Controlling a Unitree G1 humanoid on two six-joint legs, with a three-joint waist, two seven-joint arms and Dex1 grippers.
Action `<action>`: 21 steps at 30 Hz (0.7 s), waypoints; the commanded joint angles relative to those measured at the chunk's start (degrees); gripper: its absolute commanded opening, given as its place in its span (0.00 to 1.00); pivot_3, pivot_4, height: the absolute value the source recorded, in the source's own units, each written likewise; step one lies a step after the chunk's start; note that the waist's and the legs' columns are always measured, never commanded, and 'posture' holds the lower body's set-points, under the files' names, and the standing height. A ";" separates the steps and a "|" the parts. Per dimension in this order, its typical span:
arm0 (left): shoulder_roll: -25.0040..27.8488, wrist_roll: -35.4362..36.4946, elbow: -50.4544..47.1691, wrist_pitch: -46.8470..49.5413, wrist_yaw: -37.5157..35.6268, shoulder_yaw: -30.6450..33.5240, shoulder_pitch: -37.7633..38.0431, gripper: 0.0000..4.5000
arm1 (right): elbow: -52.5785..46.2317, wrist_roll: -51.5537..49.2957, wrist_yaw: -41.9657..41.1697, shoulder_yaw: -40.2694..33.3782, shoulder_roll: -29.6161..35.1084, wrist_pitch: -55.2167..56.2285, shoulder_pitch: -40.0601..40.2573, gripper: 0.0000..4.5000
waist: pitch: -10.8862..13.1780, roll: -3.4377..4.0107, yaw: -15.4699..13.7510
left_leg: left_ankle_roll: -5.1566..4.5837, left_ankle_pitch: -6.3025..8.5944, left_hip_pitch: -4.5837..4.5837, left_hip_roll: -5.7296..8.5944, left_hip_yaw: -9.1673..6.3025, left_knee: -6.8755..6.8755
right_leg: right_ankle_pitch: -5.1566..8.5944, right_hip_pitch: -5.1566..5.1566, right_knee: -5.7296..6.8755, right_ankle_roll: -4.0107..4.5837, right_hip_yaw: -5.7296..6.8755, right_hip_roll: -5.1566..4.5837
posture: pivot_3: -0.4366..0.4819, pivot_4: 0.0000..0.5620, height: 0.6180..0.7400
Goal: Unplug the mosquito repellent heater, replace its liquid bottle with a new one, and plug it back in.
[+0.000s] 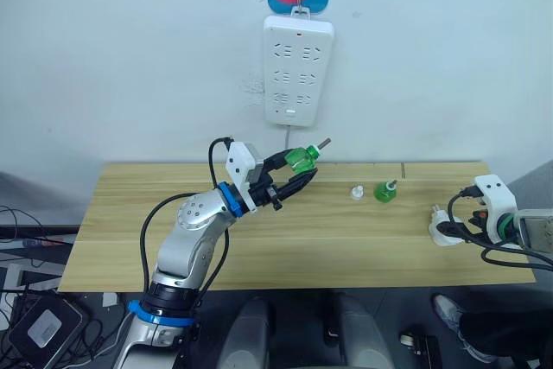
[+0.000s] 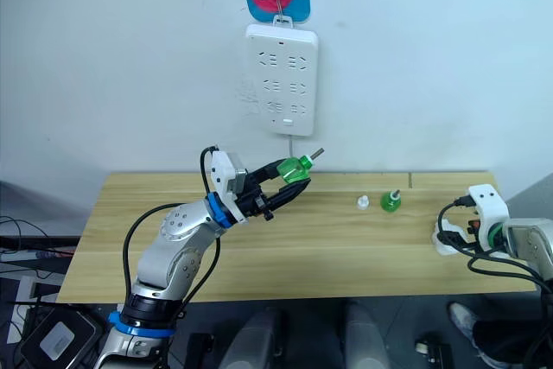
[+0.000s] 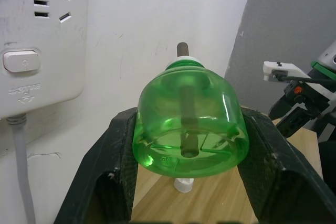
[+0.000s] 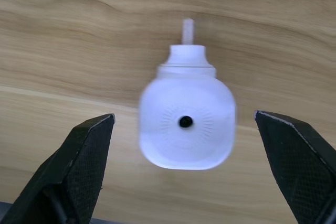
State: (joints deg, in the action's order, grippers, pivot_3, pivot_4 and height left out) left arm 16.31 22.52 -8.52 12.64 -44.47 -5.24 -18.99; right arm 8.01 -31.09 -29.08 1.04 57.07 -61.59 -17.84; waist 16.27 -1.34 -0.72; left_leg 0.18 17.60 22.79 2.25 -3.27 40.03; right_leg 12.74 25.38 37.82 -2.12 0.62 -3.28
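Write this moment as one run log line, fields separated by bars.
left gripper: shut on green bottle, raised | right gripper: open over heater on table | power strip: nothing plugged in

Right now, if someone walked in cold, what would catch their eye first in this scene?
Probably the green liquid bottle held up over the wooden table in the left gripper, its wick pointing to the right, past the white power strip on the wall. Next, the white mosquito repellent heater lying on the table between the open fingers of the right gripper, near the table's right end.
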 commanded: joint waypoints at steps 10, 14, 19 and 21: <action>1.69 1.42 -3.62 1.26 -1.55 0.03 0.35 0.50 | 11.37 7.42 -9.27 1.15 -3.23 3.91 -5.24 0.99 | 0.02 -0.01 -0.07 | 0.00 0.00 0.01 0.00 -0.04 -0.01 | 0.00 -0.01 -0.04 0.00 -0.01 -0.01 | 0.56 0.54 1.00; 2.35 1.10 -3.75 1.41 -2.21 -0.08 0.37 0.50 | 14.24 9.74 -10.99 1.91 -3.86 5.41 -6.16 0.99 | 0.03 -0.01 -0.09 | 0.00 0.00 0.01 0.00 -0.05 -0.02 | 0.00 -0.01 -0.05 0.00 -0.01 -0.01 | 0.56 0.54 1.00; 2.50 1.09 -3.95 1.47 -2.15 -0.26 0.43 0.50 | 15.96 12.09 -12.92 2.25 -4.53 7.12 -6.39 0.99 | 0.04 0.00 -0.10 | 0.00 0.00 0.01 0.00 -0.05 -0.02 | 0.00 -0.01 -0.06 0.00 -0.03 -0.04 | 0.56 0.54 1.00; 2.49 1.04 -4.07 1.55 -2.14 -0.34 0.44 0.50 | 16.27 12.96 -13.42 2.23 -4.86 7.53 -6.40 0.99 | 0.04 0.00 -0.10 | 0.00 0.00 0.01 0.00 -0.06 -0.02 | 0.00 -0.01 -0.06 0.00 -0.03 -0.05 | 0.56 0.54 1.00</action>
State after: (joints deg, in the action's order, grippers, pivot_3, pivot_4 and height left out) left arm 18.77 22.61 -9.22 14.57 -46.30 -5.39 -18.71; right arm 24.02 -19.04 -41.59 3.58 51.83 -55.06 -23.71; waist 16.31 -1.35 -0.81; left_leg 0.18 17.60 22.80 2.25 -3.34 40.01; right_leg 12.74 25.37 37.77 -2.12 0.59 -3.34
